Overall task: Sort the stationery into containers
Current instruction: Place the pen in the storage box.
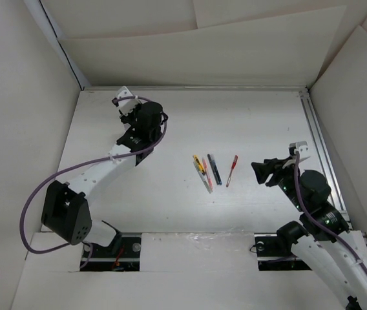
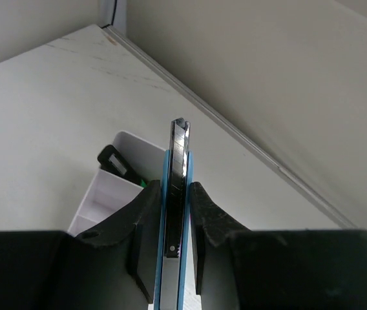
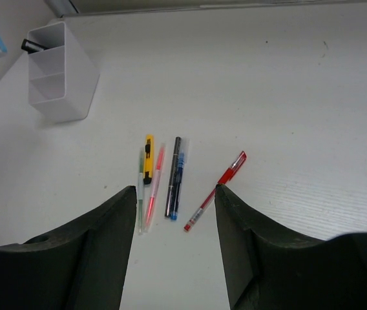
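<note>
**A:** Wide view first: the pale table (image 1: 248,116), walled in on three sides. The left arm (image 1: 99,171) stretches out to the far-left corner, and the right arm (image 1: 313,190) is bent up near the right edge.

**B:** Below that left wrist is the white box (image 2: 99,200), standing close to the back wall with three compartments. A stubby black item with a flash of green sits in the far one.

**A:** The left claw (image 2: 177,194) is clamped tight on a blue cutter (image 2: 178,155). Its dark blade strip points away from the wrist, right by the box's rim.

**B:** The right claw (image 3: 174,188) has its fingers spread apart with nothing between them. It hangs to the right of the loose pieces in mid-table.

**A:** And here's that row. The yellow cutter (image 3: 148,158) is on the left, with a pale green pen (image 3: 141,194) tucked against it and a pink pen (image 3: 154,187) alongside. The dark pen (image 3: 174,177), with its blue band, is just beside those.

**B:** The red pen (image 3: 216,190) lies a little apart on the right, slanted. All of these are well clear of the box.
</note>
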Tool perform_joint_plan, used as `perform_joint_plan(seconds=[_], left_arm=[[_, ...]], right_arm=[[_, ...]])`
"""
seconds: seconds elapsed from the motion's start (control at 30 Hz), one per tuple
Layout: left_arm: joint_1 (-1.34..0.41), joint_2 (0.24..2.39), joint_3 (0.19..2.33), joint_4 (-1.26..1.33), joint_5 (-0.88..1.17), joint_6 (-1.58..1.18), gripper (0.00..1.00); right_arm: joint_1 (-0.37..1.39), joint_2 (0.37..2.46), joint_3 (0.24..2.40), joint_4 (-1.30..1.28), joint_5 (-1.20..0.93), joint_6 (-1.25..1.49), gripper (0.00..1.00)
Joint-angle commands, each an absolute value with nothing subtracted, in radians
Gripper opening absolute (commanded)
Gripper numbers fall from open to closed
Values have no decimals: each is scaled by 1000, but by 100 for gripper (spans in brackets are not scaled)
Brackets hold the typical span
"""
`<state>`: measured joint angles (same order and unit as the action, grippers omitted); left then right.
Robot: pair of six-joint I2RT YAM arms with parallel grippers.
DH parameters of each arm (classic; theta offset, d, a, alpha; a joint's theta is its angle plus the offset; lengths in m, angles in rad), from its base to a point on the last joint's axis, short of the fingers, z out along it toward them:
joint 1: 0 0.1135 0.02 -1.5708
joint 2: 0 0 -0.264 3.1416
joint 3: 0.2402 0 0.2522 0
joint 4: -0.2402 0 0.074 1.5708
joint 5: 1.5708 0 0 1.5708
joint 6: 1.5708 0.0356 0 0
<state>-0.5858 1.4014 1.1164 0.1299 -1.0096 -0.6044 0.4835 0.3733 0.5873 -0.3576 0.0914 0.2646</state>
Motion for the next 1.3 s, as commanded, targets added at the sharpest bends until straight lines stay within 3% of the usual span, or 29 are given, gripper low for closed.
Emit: perform_joint_plan(seconds=[0.0, 0.13, 0.7, 1.27], left_arm=[[-528, 1431, 1091, 236, -1054, -614, 0], [-453, 1491, 1091, 277, -1028, -614, 0], [-453, 1677, 1072, 733, -1146, -155, 0], [-453, 1859, 1118, 1035, -1203, 136, 0]], right_arm=[[477, 359, 580, -281, 49, 255, 57], [477, 350, 580, -281, 28, 245, 57], [477, 350, 552, -212, -3, 235, 57], [486, 350, 552, -184, -21, 207, 57]])
